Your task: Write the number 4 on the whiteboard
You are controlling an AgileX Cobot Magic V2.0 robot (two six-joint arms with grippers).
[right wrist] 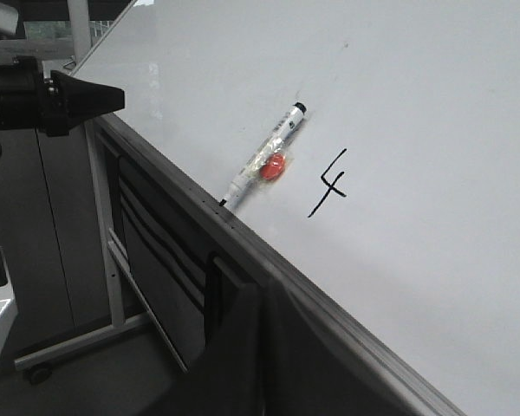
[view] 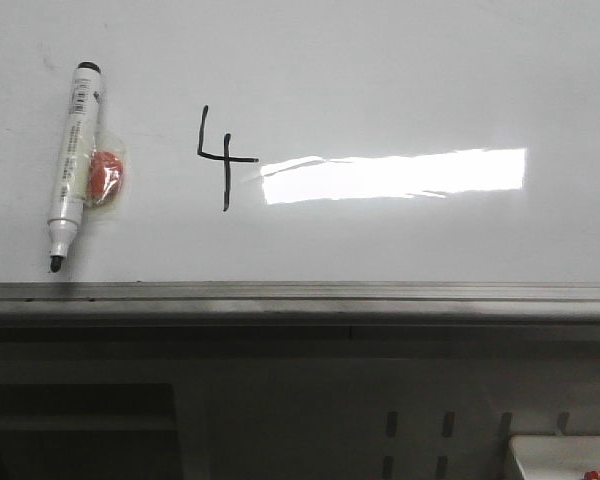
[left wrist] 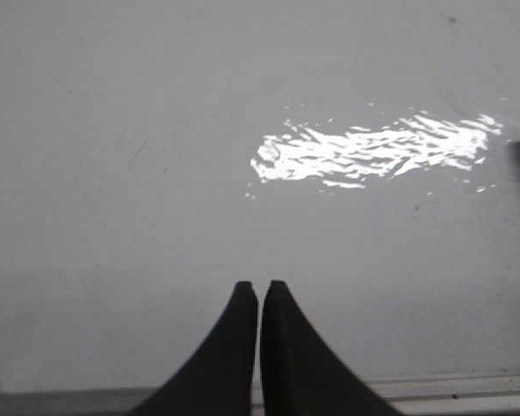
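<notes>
A black hand-drawn number 4 (view: 220,160) stands on the whiteboard (view: 400,70), just left of a bright light reflection (view: 395,175). It also shows in the right wrist view as the number 4 (right wrist: 329,192). A white marker (view: 72,165) lies flat on the board to the left of it, its bare tip toward the grey edge rail (view: 300,295). My left gripper (left wrist: 260,286) hovers over bare whiteboard (left wrist: 156,130), shut and empty. My right gripper (right wrist: 262,290) is shut on nothing, by the rail (right wrist: 347,312). Neither gripper appears in the front view.
An orange-red piece in clear wrap (view: 107,175) lies against the marker (right wrist: 264,160). In the right wrist view my left gripper's black fingers (right wrist: 95,95) point toward the board. Below the board are a dark metal frame (view: 280,420) and a floor stand (right wrist: 78,338).
</notes>
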